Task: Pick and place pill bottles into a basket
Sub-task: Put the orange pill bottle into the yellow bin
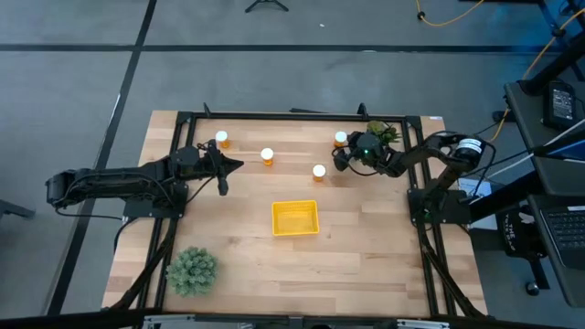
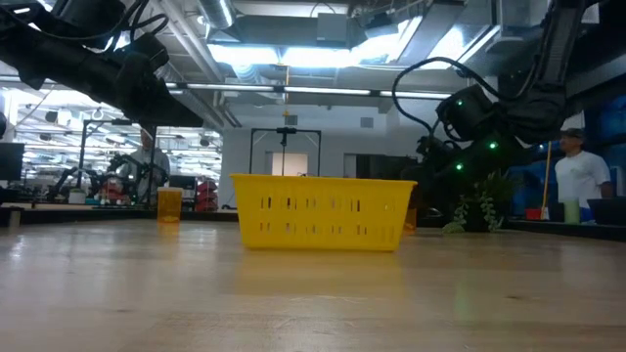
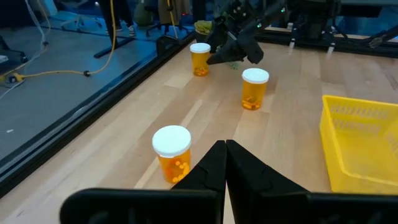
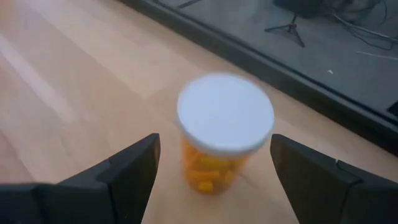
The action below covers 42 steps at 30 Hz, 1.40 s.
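Several orange pill bottles with white caps stand upright on the wooden table: one at the far left (image 1: 222, 140), one (image 1: 267, 155) just ahead of my left gripper, one (image 1: 319, 171) mid-table, and one at the far right (image 1: 341, 139). The yellow basket (image 1: 295, 217) sits on the table, nearer than the bottles. My right gripper (image 1: 342, 152) is open just short of the far-right bottle (image 4: 224, 124), a finger on either side of it, not touching. My left gripper (image 3: 222, 144) is shut and empty, hovering beside the second bottle (image 3: 172, 152).
A green spiky plant (image 1: 192, 270) stands at the near left corner and another (image 1: 384, 132) at the far right, behind my right arm. A black frame (image 1: 274, 116) edges the table. A person (image 2: 579, 176) stands in the room beyond.
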Tool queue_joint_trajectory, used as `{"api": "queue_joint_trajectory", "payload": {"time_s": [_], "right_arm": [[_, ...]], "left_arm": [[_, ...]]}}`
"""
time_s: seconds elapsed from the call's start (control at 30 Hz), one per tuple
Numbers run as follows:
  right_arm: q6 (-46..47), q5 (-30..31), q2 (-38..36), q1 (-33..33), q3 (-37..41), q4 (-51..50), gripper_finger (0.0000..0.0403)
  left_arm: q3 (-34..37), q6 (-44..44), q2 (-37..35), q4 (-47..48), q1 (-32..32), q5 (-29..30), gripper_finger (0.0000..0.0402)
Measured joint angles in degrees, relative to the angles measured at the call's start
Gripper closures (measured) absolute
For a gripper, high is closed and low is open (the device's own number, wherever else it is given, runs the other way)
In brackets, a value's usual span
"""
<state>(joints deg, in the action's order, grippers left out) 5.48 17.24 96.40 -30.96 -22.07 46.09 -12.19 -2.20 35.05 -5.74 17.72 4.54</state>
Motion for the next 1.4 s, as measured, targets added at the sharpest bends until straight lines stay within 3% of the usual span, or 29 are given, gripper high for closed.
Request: {"api": "queue_joint_trajectory", "payload": {"time_s": [0.73,1.4], "right_arm": [[-1.5,-0.4,2.0,0.0,-3.1,-1.7,0.0097],[-2.2,-0.4,2.0,0.0,-3.1,-1.6,0.0183]], "left_arm": [[0.0,0.0,0.0,0.0,0.0,2.0,0.0398],[0.0,0.0,0.0,0.1,0.0,2.0,0.0398]]}}
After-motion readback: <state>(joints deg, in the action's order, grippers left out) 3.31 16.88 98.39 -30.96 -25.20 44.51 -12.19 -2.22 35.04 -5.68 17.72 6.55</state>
